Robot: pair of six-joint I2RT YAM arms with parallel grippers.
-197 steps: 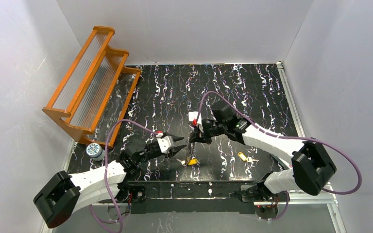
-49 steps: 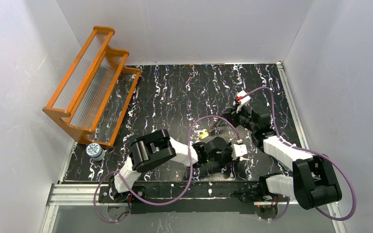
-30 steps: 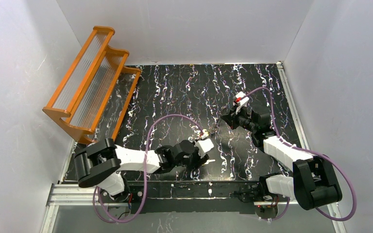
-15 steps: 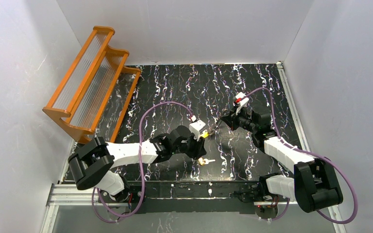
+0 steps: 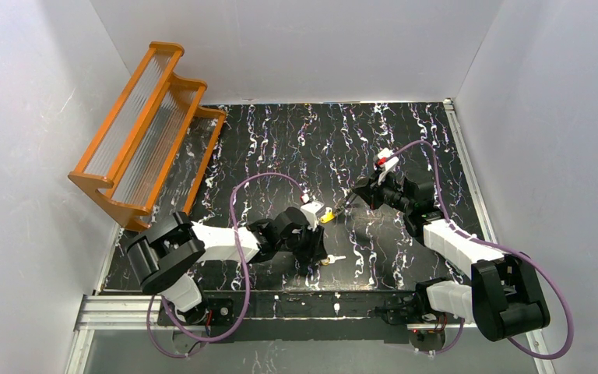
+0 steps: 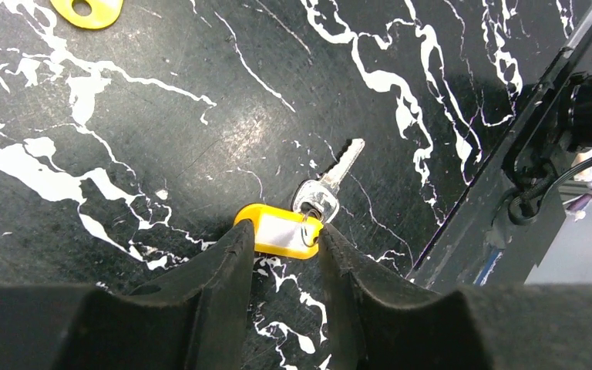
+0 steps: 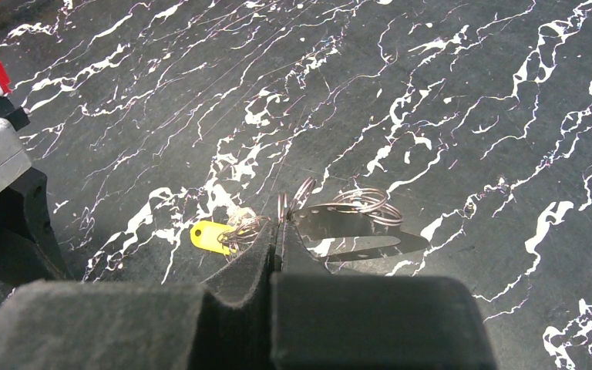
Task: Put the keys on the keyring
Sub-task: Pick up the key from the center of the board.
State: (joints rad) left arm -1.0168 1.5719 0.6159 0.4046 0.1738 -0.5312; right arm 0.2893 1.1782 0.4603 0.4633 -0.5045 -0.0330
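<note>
My left tool (image 6: 281,245) has its jaws apart, straddling the orange tag of one key (image 6: 317,200) that lies on the worktop (image 6: 162,116), blade pointing away from the tips. My right tool (image 7: 277,231) is clamped on the keyring (image 7: 351,212) — the other key (image 7: 210,235) shows just left of its tips.

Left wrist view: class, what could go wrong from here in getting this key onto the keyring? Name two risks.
1. The left hand straddles the yellow tag lying flat on the table; closing could squeeze it out sideways, dragging the key.
2. The right hand pinches the keyring by thin wire at its fingertips; a push during threading may twist it free.
</note>
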